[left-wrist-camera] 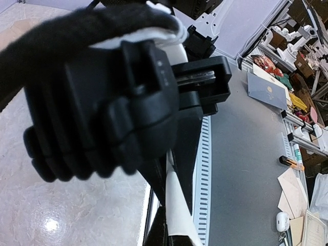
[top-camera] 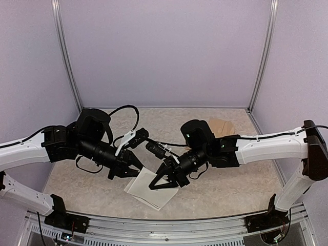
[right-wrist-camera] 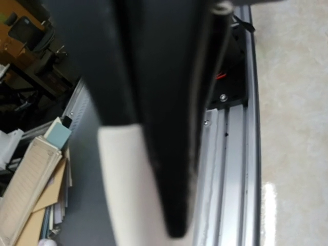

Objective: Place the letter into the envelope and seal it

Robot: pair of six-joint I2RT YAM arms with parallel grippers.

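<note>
- We count one letter [top-camera: 151,196] and one tan envelope [top-camera: 221,126].
- We count two tools: the left gripper [top-camera: 139,171] and the right gripper [top-camera: 154,185], each clamped on the letter.

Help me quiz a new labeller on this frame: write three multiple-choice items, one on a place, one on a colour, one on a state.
1. Where is the letter?
A. By the near edge of the table, about midway across
B. In the far right corner
C. Off the table

2. What colour is the flat item at the far right?
A. Blue
B. Tan
C. Green

3. How do the left jaws stand?
A. Wide open above the letter
B. Shut on nothing
C. Shut on the letter

Key:
1 A: the top view shows the white sheet by the near edge, mid-table.
2 B: it reads tan against the pale tabletop.
3 C: the left wrist view shows white paper pinched in them.
</note>
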